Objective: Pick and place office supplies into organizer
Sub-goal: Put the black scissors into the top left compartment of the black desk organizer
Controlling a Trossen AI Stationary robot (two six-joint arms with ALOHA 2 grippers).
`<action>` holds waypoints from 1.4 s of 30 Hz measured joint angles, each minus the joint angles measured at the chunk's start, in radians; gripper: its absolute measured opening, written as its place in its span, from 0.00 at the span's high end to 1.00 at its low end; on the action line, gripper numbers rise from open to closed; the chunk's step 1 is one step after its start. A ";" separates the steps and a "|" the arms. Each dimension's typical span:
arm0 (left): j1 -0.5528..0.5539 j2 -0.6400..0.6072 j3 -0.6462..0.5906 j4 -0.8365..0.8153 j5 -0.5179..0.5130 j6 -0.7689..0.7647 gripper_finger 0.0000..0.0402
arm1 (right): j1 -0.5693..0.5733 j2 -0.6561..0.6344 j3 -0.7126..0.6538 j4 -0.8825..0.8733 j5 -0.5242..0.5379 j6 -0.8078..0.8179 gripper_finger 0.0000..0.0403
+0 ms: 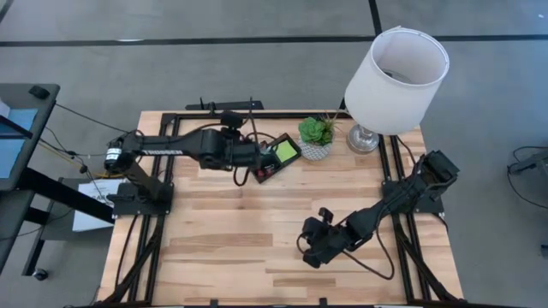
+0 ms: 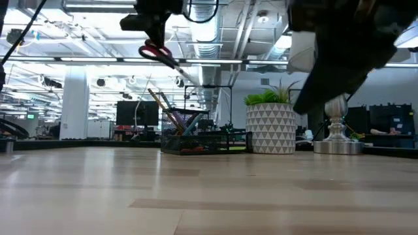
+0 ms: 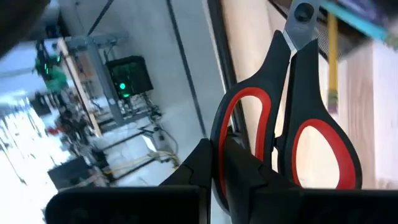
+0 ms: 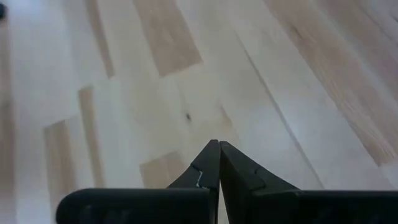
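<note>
We are holding 1 pair of scissors (image 3: pixel 283 118) with the left gripper (image 3: pixel 219 165) clenched through 1 red handle loop, hanging them above the organizer (image 1: pixel 272 162) near the table's (image 1: pixel 240 248) far edge; they are looking stiff, fairly light and slick, likely to swing on a loop hold, so we are judging both handles near the pivot a steadier place to grip. We are counting 1 sticky pad (image 1: pixel 286 151) and at least 3 pens (image 2: pixel 171 114) in the organizer, while the right gripper (image 4: pixel 219 163) is sitting pressed closed and empty over bare wood near the front edge.
</note>
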 joint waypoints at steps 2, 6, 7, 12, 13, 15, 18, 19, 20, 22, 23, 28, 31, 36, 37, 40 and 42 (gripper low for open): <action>0.002 0.001 -0.010 -0.015 0.001 0.054 0.98 | 0.000 0.000 -0.015 -0.002 0.001 0.031 0.99; 0.002 0.000 -0.040 -0.046 -0.005 0.084 0.98 | -0.001 0.000 -0.031 0.002 0.004 0.049 0.99; 0.003 0.001 -0.046 -0.052 -0.005 0.081 0.98 | -0.001 0.000 -0.034 0.001 0.003 0.049 0.99; 0.007 0.000 -0.099 -0.039 -0.055 0.075 0.98 | -0.001 0.000 -0.035 -0.002 0.012 0.049 0.99; 0.008 0.000 -0.109 -0.036 -0.067 0.076 0.98 | -0.002 0.000 -0.035 -0.001 0.012 0.048 0.99; 0.015 0.000 -0.127 -0.021 -0.077 0.076 0.98 | -0.003 0.000 -0.035 -0.002 0.012 0.041 0.99; 0.029 0.018 -0.135 0.011 -0.082 0.077 0.99 | -0.010 0.000 -0.035 -0.003 0.013 0.039 0.99; 0.035 0.024 -0.135 0.017 -0.081 0.078 0.99 | -0.012 0.000 -0.035 -0.003 0.013 0.029 0.99; 0.039 0.034 -0.135 0.034 -0.083 0.085 0.97 | -0.016 0.000 -0.034 -0.003 0.013 0.019 0.99; 0.046 0.055 -0.134 0.078 -0.083 0.096 0.94 | -0.018 0.000 -0.034 -0.003 0.013 -0.002 0.99; 0.049 0.069 -0.134 0.087 -0.085 0.104 0.92 | -0.020 0.000 -0.034 -0.002 0.014 -0.004 0.99; 0.060 0.137 -0.134 0.053 -0.197 0.128 0.89 | -0.024 0.000 -0.034 -0.004 0.013 -0.004 0.99; 0.079 0.150 -0.134 0.030 -0.236 0.115 0.96 | -0.021 0.000 -0.034 -0.004 0.013 -0.004 0.99; 0.097 0.141 -0.134 0.009 -0.227 0.059 0.97 | -0.014 0.000 -0.034 -0.004 0.012 -0.004 0.99; 0.097 0.137 -0.134 0.001 -0.233 0.058 0.97 | -0.014 0.000 -0.034 -0.004 0.013 -0.004 0.99; 0.096 0.137 -0.134 -0.007 -0.236 0.058 0.97 | -0.014 0.000 -0.034 -0.003 0.013 -0.004 0.99; 0.096 0.137 -0.134 -0.020 -0.240 0.057 0.97 | -0.014 0.000 -0.034 -0.003 0.013 -0.004 0.99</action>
